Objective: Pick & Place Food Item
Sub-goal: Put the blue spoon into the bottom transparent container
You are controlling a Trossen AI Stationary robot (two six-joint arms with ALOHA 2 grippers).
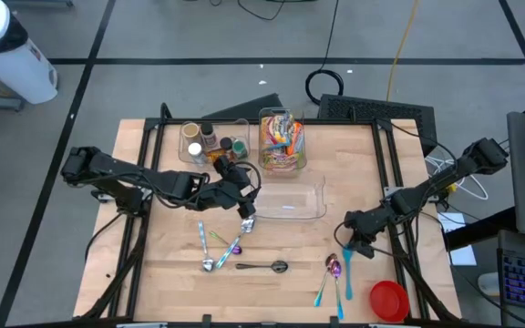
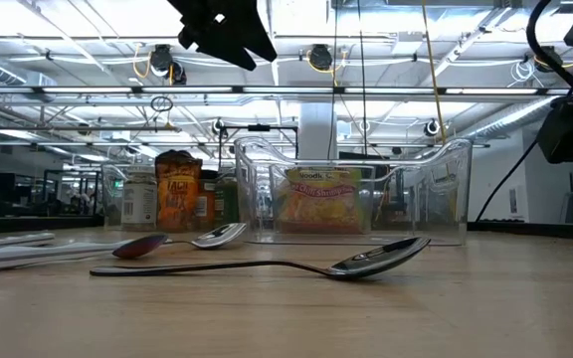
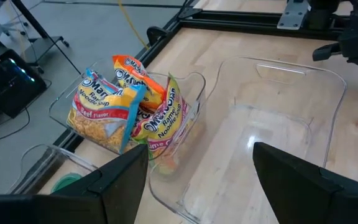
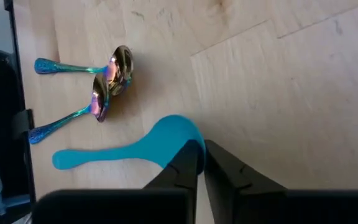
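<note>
Left pincer (image 1: pixel 244 202) hangs above the middle of the table, just off the left end of the empty clear tray (image 1: pixel 292 199), fingers (image 3: pixel 124 180) spread, nothing between them. Its wrist view looks straight at the clear bin of ramen packets (image 3: pixel 132 106). That bin stands at the far edge of the table, touching or just behind the empty tray. Packets are jammed in upright and overlapping; a yellow beef-flavour pack sits nearest the outer wall.

Right pincer (image 1: pixel 352 244) is low over the near right part of the table, fingers closing on a blue plastic spoon. In its wrist view the tips sit right at the bowl of the spoon (image 4: pixel 129 150). Two iridescent spoons (image 4: pixel 107 84) lie beside it. A red lid or dish (image 1: pixel 388 300) sits at the near right corner. More spoons (image 1: pixel 261 266) lie along the near side; spice jars (image 1: pixel 210 141) stand at the far left.

Risks, as I judge them:
- Packets are crammed, so pinching one may drag a neighbour out, or tip the light bin.
- Slick wrappers could slip from a shallow grip.
- Reaching over the tray wall, the left arm could knock the tray or the jars.
- The right pincer, this low, could sweep the blue spoon off the near edge.
</note>
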